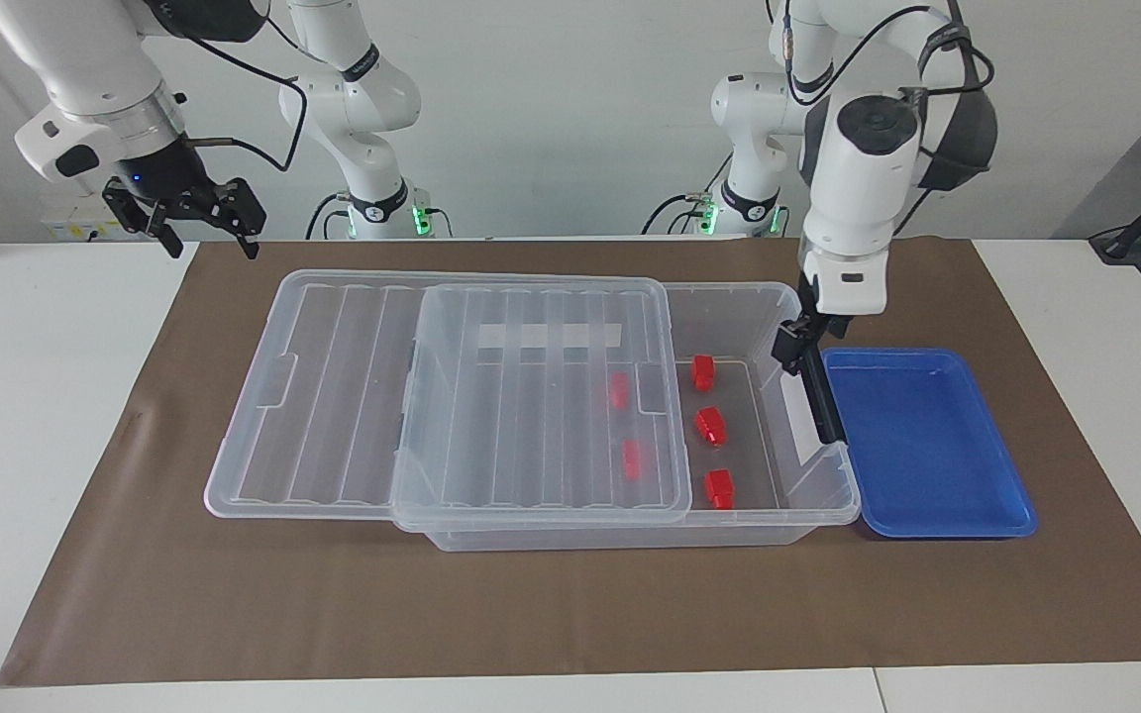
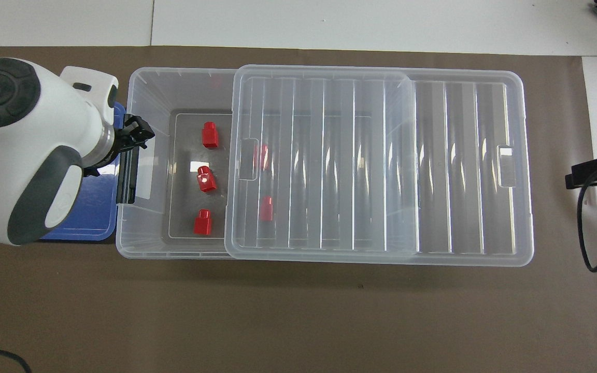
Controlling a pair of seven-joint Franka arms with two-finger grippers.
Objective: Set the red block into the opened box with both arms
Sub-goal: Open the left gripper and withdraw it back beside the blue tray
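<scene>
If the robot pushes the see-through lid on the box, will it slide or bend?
The lid lies loose on the box rim, pushed partway off, so it would probably slide easily. It looks like thin ribbed plastic, likely light and a little bendy if lifted by one edge.

Table (image 1: 55,416): white, covered across its middle by a brown mat (image 1: 570,604).
On mat: the box (image 1: 620,535), centred; a blue tray (image 1: 927,446) touching it, toward the left arm's end.
</scene>
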